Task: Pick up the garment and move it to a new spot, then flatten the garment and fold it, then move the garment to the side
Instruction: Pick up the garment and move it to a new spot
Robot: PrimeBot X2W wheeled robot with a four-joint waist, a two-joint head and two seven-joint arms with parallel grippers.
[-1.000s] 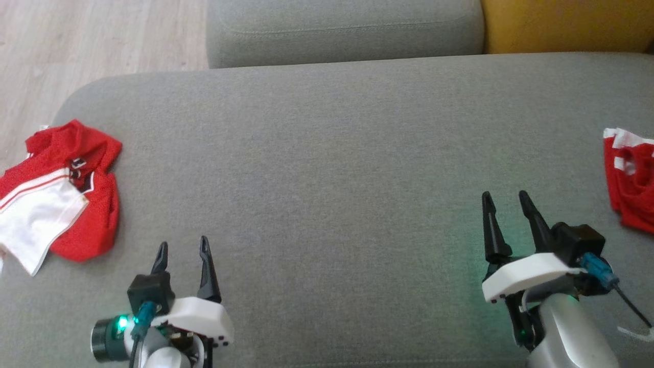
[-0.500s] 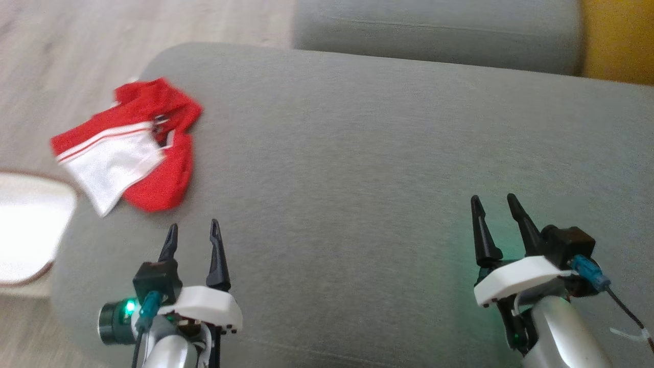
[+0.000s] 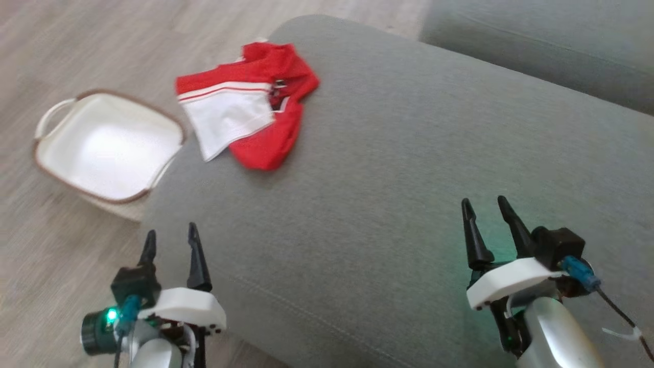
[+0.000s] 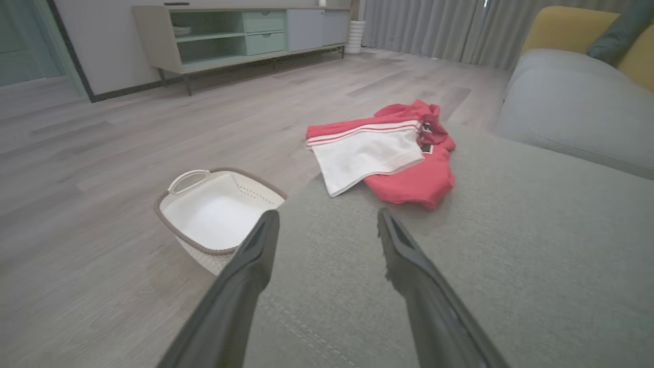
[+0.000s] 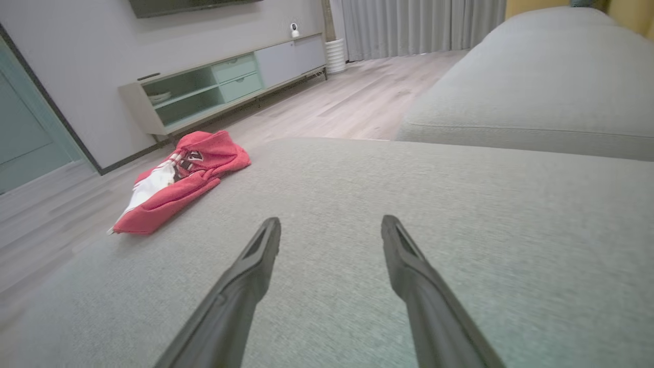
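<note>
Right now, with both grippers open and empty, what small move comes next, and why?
Probably reach the left gripper forward toward the garment: it lies crumpled near the edge of the sofa, ahead of that gripper and untouched; the right gripper is farther off. Both are open, holding nothing.

The red and white garment (image 3: 247, 104) lies crumpled near the rounded corner of the grey sofa cushion (image 3: 388, 168), its white panel with red stripes folded over the red mesh.
</note>
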